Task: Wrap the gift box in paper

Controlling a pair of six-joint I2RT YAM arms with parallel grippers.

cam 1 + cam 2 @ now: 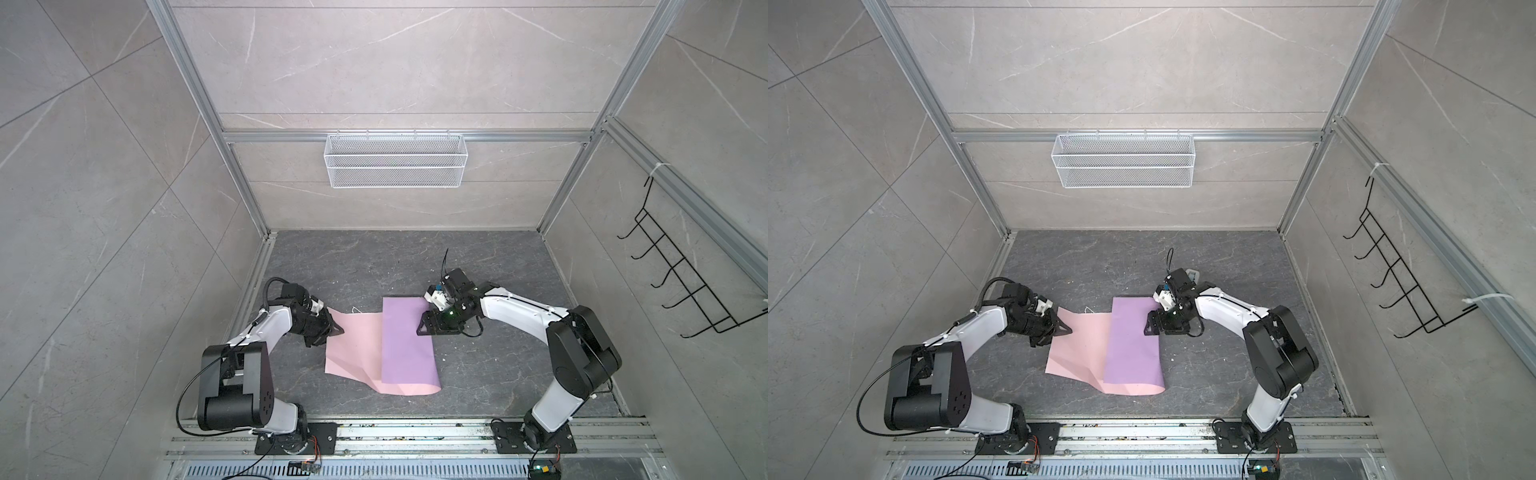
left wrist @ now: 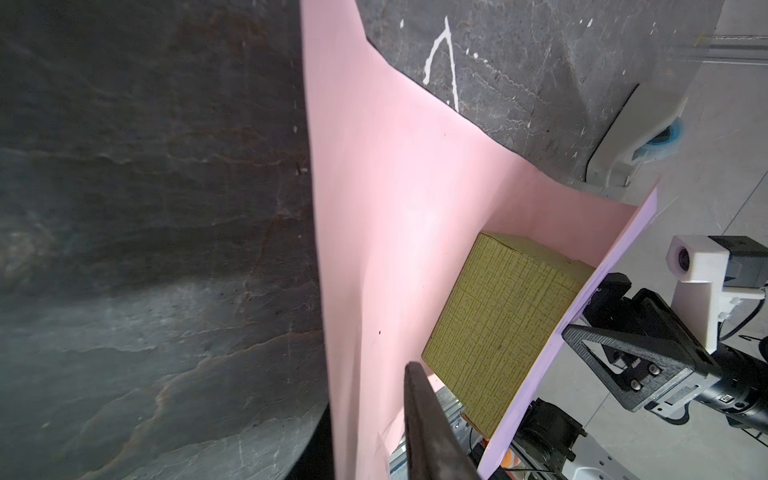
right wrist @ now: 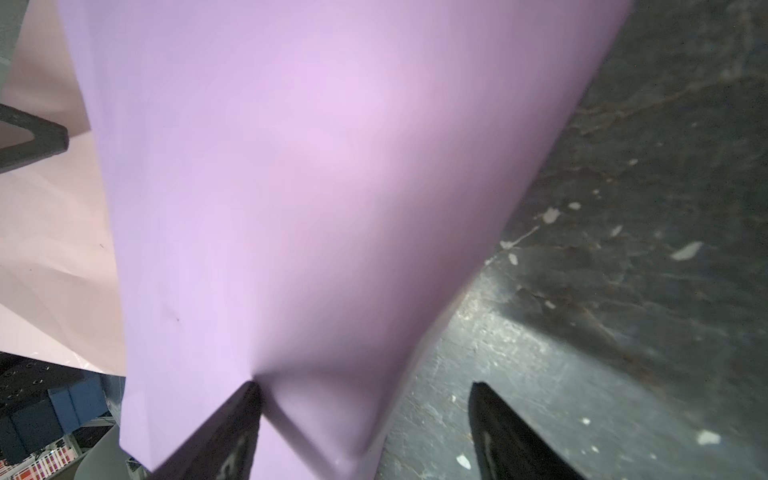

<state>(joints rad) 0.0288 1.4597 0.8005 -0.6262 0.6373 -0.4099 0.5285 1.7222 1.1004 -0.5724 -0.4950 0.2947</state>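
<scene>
Two grippers flank paper point(image 1: 358, 347) on dark table point(image 1: 374, 262). Jaws of right gripper point(image 3: 363, 388) spread wide: one finger point(image 3: 237, 419) dents lilac flap point(image 1: 406, 340), other finger over bare table just beside flap edge. At pink sheet's far edge, left gripper point(image 1: 337, 329): wrist view shows single finger point(image 2: 428, 428) over pink face; cannot tell whether jaws pinch sheet. Just ahead of that finger, gift box point(image 2: 500, 332) sits on pink face under lilac flap, hidden in both top views, between both sets of jaws.
</scene>
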